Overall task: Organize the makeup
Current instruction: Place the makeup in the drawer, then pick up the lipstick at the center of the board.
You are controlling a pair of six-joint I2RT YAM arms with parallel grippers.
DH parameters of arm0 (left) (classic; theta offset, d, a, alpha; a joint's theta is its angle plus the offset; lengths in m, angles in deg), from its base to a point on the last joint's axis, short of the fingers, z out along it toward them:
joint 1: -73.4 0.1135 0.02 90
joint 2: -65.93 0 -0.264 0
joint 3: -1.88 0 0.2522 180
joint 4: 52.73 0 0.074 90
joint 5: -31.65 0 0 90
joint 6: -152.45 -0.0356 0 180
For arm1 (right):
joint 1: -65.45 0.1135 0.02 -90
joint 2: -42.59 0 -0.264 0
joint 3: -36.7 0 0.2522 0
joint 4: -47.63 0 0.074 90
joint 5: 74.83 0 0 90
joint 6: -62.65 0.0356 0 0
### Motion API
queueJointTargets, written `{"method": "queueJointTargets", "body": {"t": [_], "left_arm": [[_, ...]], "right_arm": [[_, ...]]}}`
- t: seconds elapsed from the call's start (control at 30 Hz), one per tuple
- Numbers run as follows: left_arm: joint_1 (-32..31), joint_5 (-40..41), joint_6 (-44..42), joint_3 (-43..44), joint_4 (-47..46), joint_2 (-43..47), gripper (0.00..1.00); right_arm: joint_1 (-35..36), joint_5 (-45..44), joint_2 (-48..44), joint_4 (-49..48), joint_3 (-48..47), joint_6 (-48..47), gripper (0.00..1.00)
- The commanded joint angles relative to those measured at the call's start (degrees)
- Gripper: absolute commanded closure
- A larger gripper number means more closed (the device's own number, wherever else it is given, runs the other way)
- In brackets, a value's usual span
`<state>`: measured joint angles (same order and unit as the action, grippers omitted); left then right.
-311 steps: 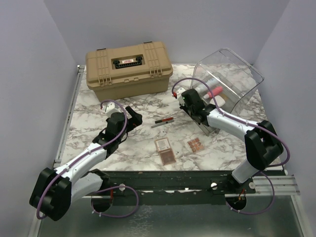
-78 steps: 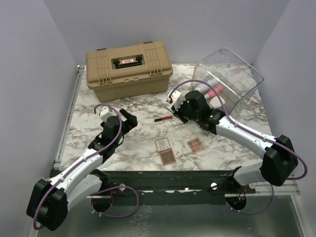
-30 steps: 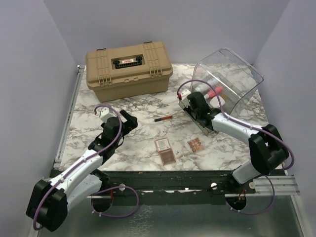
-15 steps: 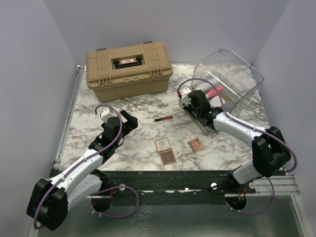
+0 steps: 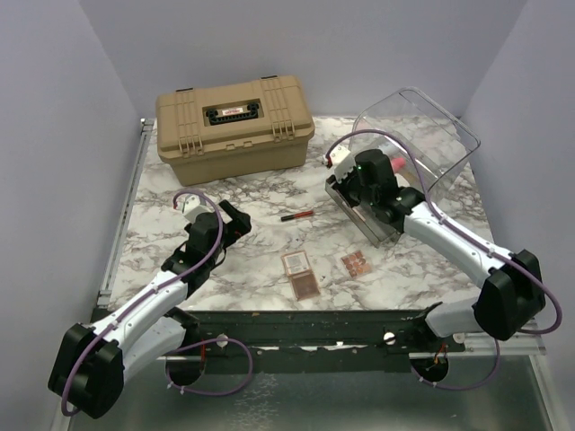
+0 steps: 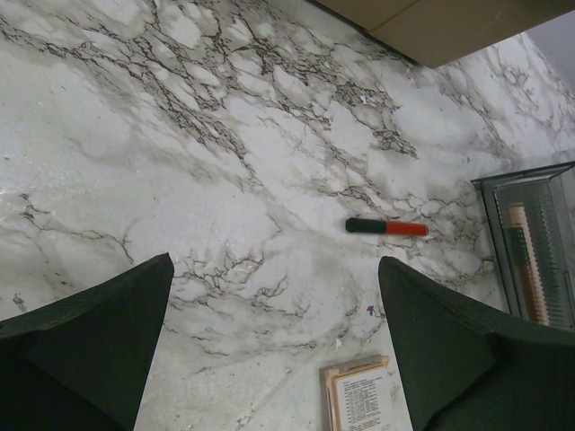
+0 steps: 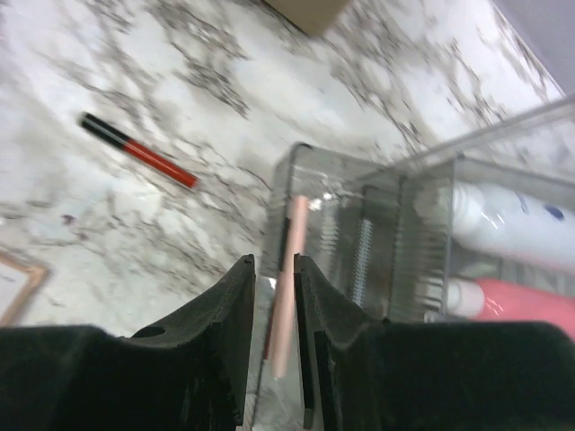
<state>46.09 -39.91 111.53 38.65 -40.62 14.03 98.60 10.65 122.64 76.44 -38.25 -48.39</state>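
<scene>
Marble tabletop (image 5: 260,256) | left tool (image 6: 274,269) wide | right tool (image 7: 274,260) narrowly parted over pink pencil (image 7: 295,224) | palette label (image 6: 359,400) unreadable

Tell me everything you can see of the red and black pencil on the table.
The red-and-black pencil is a thin, smooth stick, black at one end and red along the rest. It lies flat on the marble table, in front of the tan case and left of the clear bin. Nothing touches it except the tabletop.

Marble table (image 5: 180,224) bears tan case (image 5: 235,126), clear bin (image 5: 431,144), red-black pencil (image 5: 296,215), eyeshadow palettes (image 5: 356,263).
</scene>
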Motion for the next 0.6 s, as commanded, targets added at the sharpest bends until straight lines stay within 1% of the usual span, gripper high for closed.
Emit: {"method": "queueJointTargets", "body": {"t": [0.0, 0.2, 0.37, 0.43, 0.57], "left_arm": [[0.42, -1.20, 0.34, 0.70, -1.29, -0.41, 0.02], [0.46, -1.21, 0.12, 0.64, -1.21, -0.13, 0.02], [0.42, -1.30, -0.03, 0.72, -1.14, 0.13, 0.02], [0.42, -1.46, -0.04, 0.81, -1.12, 0.35, 0.02], [0.46, -1.35, -0.12, 0.91, -0.62, 0.88, 0.02]], "right_arm": [[0.18, 16.28, -0.16, 0.68, -1.69, -0.69, 0.70], [3.65, 21.44, 4.14, 2.96, -3.39, -5.36, 0.65], [6.71, 20.86, 5.93, 0.26, -2.16, -9.40, 0.63], [6.90, 20.23, 7.95, 1.48, -3.81, -9.61, 0.65], [7.24, 20.06, 11.34, 2.92, -5.46, -10.52, 0.65]]}}
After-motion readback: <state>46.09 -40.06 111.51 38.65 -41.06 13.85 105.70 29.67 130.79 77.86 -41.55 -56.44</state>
